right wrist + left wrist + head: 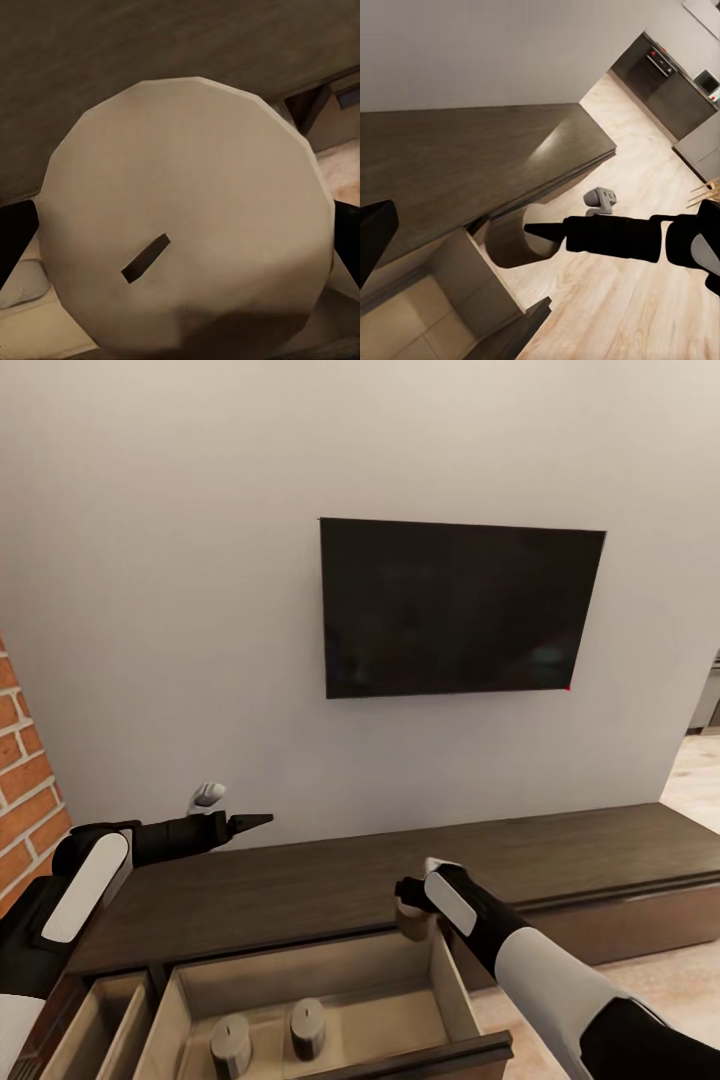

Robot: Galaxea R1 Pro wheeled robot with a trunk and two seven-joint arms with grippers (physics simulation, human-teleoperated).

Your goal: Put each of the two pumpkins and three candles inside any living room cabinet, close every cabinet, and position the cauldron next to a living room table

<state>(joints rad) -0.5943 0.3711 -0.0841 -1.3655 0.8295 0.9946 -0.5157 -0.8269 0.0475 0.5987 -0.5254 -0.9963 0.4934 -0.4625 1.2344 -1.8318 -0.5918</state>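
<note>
The long low dark cabinet (600,850) runs along the wall, and one of its drawers (455,985) is pulled open below me. Two beige candles (231,1042) (307,1027) stand upright inside that drawer. My right gripper (408,905) is shut on a third candle (412,925), held just above the drawer's back right corner. That candle's top and wick slot (187,225) sit between dark fingers (11,240). My left gripper (252,822) hovers open above the cabinet top (457,157), to the left of the held candle (514,244).
A black TV (460,608) hangs on the grey wall above the cabinet. A brick wall (25,780) borders the left. A second open compartment (95,1020) lies left of the drawer. Light wood floor (690,780) extends to the right toward a kitchen (667,75).
</note>
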